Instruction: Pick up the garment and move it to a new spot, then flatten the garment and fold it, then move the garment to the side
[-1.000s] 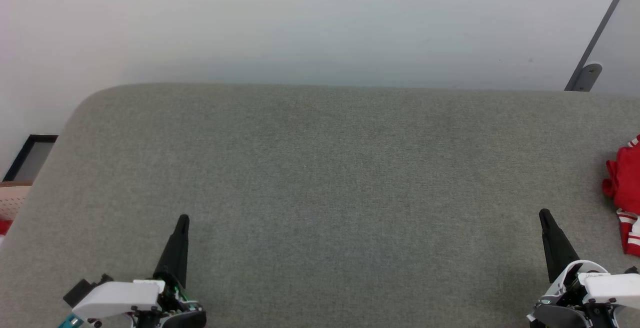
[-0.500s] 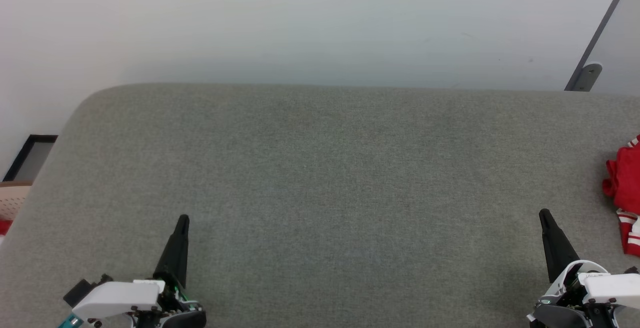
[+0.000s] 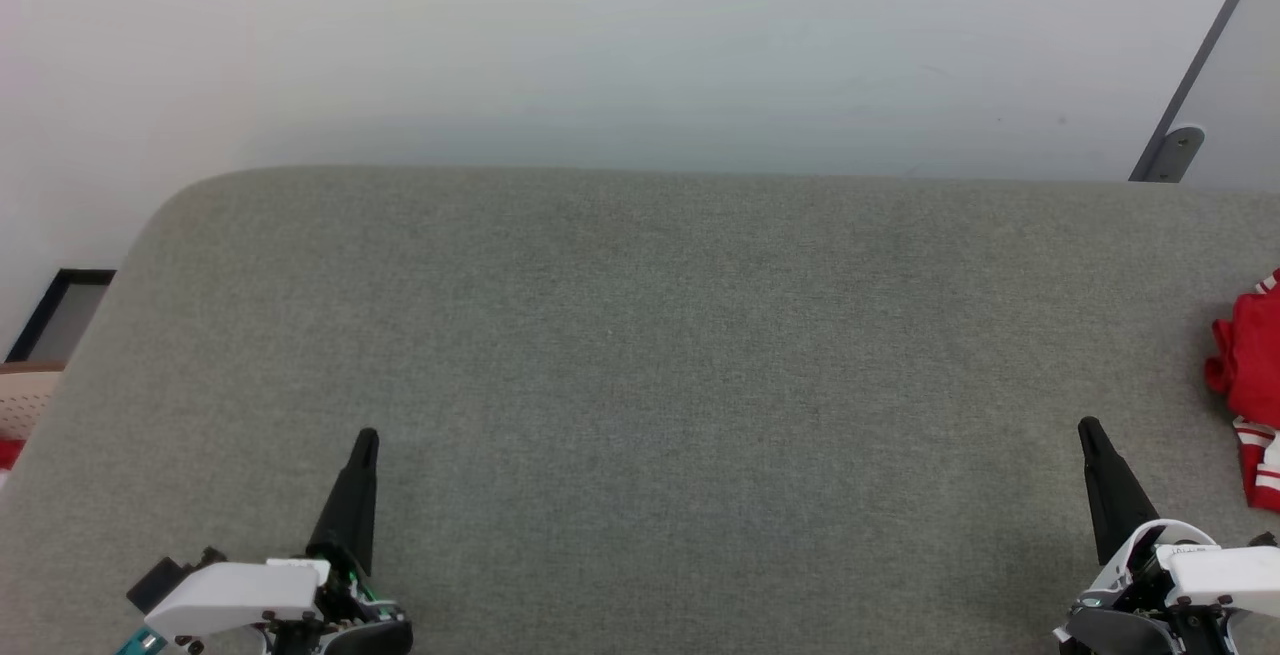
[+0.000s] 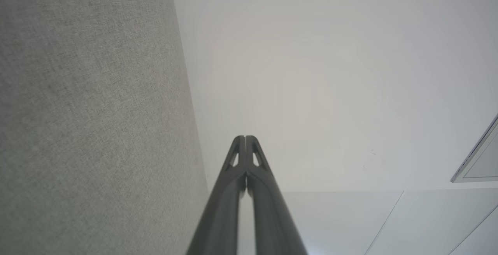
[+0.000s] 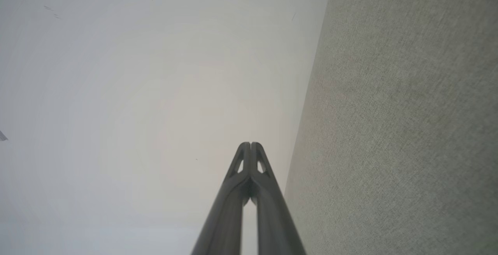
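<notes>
Along the right edge of a grey fabric-covered table [image 3: 640,335], the garment [image 3: 1255,375], a red jersey with red-and-white striped trim, lies crumpled and partly cut off by the head view's border. It is near the right gripper [image 3: 1087,427] but not touching it, and well apart from the left gripper [image 3: 366,437]. Both grippers sit low at the table's near side, one at each corner of the head view, with their dark fingers pointing away from the robot. In each wrist view the two fingers meet at the tips with nothing between them, so both sets of jaws are closed and empty. Off the table's left edge stands a beige perforated basket [image 3: 22,400] with a scrap of red cloth [image 3: 8,452] in it and a dark-framed panel [image 3: 60,313] beyond it. Behind the table is a pale wall [image 3: 600,35], and a grey metal bar [image 3: 1195,75] slants across the upper right. Compared with a second earlier, nothing has shifted: the grippers, the garment and the camera hold the same positions
</notes>
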Tool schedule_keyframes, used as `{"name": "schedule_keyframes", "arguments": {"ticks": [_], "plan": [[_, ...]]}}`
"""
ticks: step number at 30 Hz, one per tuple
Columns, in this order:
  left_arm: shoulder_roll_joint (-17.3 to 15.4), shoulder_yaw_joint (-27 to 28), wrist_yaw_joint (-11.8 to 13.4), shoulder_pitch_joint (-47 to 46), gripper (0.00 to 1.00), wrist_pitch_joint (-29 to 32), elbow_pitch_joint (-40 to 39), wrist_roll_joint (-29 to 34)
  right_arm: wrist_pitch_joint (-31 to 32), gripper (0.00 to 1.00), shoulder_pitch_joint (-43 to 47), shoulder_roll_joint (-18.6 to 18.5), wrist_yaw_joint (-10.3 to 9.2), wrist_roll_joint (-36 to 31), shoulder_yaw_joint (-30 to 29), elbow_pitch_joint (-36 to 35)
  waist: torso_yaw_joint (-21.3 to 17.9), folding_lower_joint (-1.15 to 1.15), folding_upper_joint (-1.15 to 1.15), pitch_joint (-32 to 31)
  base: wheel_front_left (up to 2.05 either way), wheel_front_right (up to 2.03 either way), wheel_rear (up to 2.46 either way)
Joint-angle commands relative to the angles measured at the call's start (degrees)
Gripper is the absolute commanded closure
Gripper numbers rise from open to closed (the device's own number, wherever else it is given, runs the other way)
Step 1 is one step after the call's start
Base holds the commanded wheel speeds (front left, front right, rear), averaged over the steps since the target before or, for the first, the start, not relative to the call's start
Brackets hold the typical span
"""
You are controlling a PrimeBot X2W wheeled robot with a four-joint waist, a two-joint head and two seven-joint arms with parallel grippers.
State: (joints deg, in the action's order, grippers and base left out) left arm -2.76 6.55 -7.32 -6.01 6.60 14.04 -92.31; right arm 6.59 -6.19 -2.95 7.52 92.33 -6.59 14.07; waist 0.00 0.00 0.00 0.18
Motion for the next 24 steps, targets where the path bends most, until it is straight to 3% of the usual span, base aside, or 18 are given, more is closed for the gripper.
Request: {"name": "schedule_keyframes", "arguments": {"ticks": [1, 24], "plan": [[0.0, 0.1, -0.3, -0.6, 1.0, 0.2, 0.1, -0.1, 0.1, 1.0, -0.1, 0.2, -0.06, 0.2, 0.1, -0.1, 0.0, 0.0, 0.0, 0.0, 0.0, 0.0, 0.0], [0.0, 0.1, -0.3, -0.6, 1.0, 0.2, 0.1, -0.1, 0.1, 1.0, -0.1, 0.2, -0.06, 0.2, 0.1, -0.1, 0.0, 0.0, 0.0, 0.0, 0.0, 0.0, 0.0]]}}
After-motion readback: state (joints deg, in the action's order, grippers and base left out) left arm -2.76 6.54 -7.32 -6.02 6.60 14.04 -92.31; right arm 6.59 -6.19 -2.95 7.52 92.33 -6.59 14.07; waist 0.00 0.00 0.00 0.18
